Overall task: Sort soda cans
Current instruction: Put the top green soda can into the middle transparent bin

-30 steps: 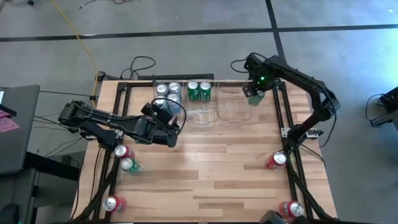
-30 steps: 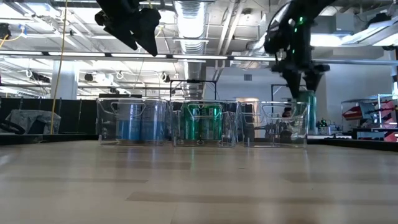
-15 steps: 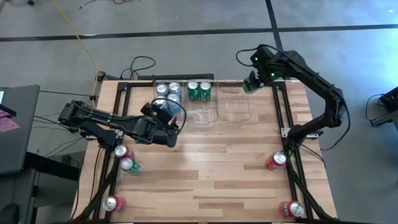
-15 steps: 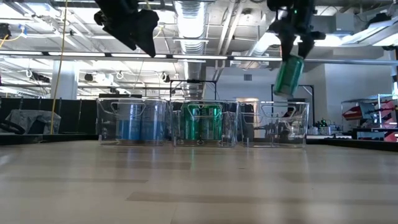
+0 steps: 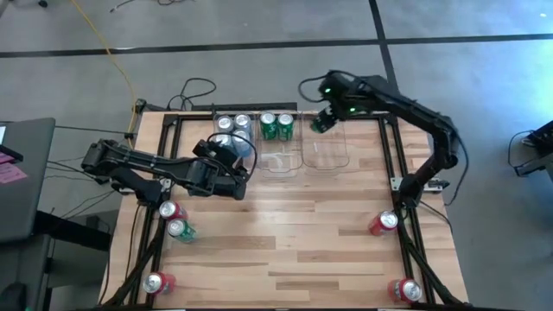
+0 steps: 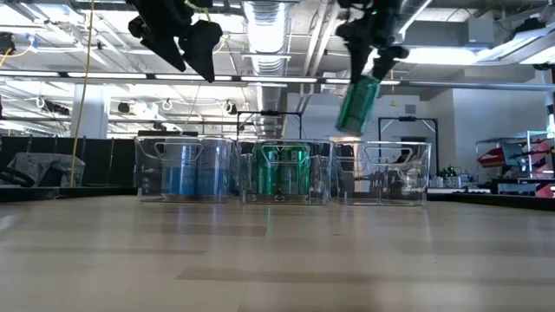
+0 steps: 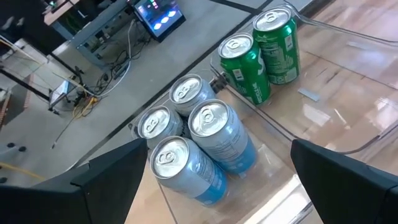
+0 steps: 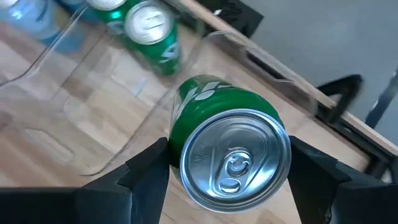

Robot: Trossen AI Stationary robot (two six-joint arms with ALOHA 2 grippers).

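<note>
I have a green can (image 8: 227, 140) clamped between the fingers of my right gripper (image 5: 321, 120), tilted and held in the air above the row of bins at the far edge of the worktop (image 5: 285, 233), over the seam between the middle bin (image 5: 278, 162) and the right-hand bin (image 5: 327, 157). In the low view it hangs clear above the bin rims. Two more green cans (image 5: 276, 126) stand upright at the far end of the middle bin. Four blue cans (image 7: 196, 140) stand packed together in the left bin (image 6: 147, 169). My left gripper (image 5: 226, 160) hovers over that left bin, jaws spread wide and holding nothing. On the worktop's left side I see two red cans (image 5: 171, 210) and a green one (image 5: 179, 229); two red cans (image 5: 383, 223) sit on the right side.
</note>
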